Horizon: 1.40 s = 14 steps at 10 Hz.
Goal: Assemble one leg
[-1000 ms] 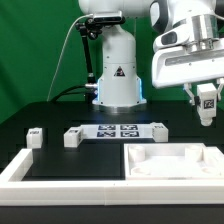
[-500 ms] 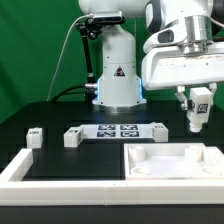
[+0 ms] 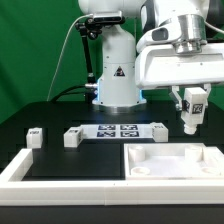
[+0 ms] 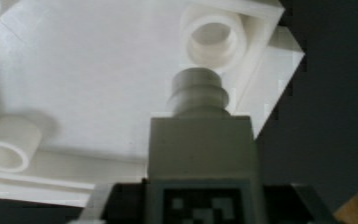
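Since the small white plastic block-like leg [image 3: 191,122] with its black-and-white square tag has to be entered into a socket from above, it is held upright by the two-finger gripper [image 3: 190,104]. The fingers are closed narrowly on its upper, tagged part, so that its lower end is left free. The leg is carried in the air at the exterior view's right, above the far rim of the large white tray-like part [image 3: 160,147] with raised rims, and no contact between the two is seen.

In the wrist view the leg [image 4: 201,130] is seen lengthwise, with its narrower round peg end pointed down at the floor of the tray-like part [image 4: 87,80]. A raised round white socket [image 4: 213,36] lies just beyond the peg's tip, and a second round socket [image 4: 11,140] is set well to one side.

The peg is judged to be near the first socket but not yet lined up over it, so the step in hand is taken to be the approach for insertion. A small sideways correction and then a straight descent are probably called for. A tilted peg could catch on the socket's rim.

On the black table [image 3: 55,120] a lone white block [image 3: 35,137] is left at the exterior view's left. A left-end white block [image 3: 72,138] and a right-end white block [image 3: 158,131] flank the thin white marker board [image 3: 115,131], well apart from the gripper and presumably kept out of its way.
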Motion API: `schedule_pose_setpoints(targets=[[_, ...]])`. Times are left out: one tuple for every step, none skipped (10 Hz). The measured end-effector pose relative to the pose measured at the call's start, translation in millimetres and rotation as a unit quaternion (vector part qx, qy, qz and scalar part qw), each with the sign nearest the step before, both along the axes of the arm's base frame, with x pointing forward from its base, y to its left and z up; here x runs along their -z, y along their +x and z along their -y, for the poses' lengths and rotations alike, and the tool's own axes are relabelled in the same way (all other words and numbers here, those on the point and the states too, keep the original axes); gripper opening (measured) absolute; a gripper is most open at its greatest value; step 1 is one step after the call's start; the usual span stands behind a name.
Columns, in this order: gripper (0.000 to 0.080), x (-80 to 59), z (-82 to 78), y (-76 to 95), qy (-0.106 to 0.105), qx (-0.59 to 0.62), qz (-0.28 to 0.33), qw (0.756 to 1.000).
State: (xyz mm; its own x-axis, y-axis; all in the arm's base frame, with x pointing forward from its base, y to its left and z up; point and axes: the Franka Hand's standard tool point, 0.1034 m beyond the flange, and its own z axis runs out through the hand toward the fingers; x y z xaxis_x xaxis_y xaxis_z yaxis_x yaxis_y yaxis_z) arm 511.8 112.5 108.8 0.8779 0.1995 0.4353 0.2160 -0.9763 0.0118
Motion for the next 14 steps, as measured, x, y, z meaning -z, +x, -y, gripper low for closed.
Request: schedule_pose_setpoints(targets=[[0.0285,1.6,0.2,0.5,0.000,0.000,0.009,1.000],[0.0285,1.2,-3.5,8.1,-0.001,-0.006,0.001,1.000],[0.0285,-1.4,-5.4,27.1,-0.001,-0.010,0.006,1.000],[0.0285,-1.9,-8.1,43.5,0.000,-0.010,0.014,1.000],[0.0285,-1.1,-12.7,55.6,0.002,-0.011,0.019,1.000],[0.0285,1.1,-18.1,69.6,0.004,-0.012,0.026,1.000],[0.0285,8.0,-19.8,79.7,0.005,-0.011,0.029,0.999],[0.0285,9.1,-19.6,79.1,0.005,-0.011,0.029,1.000],[0.0285,8.8,-19.3,78.3,0.005,-0.011,0.028,1.000],[0.0285,8.9,-18.8,78.9,0.005,-0.010,0.033,0.999],[0.0285,8.5,-17.1,80.8,0.005,-0.008,0.055,0.998],[0.0285,9.0,-14.5,81.8,0.003,-0.010,0.065,0.998],[0.0285,15.5,-6.5,84.6,-0.003,-0.011,0.088,0.996],[0.0285,26.7,-6.3,83.3,-0.005,-0.011,0.060,0.998]])
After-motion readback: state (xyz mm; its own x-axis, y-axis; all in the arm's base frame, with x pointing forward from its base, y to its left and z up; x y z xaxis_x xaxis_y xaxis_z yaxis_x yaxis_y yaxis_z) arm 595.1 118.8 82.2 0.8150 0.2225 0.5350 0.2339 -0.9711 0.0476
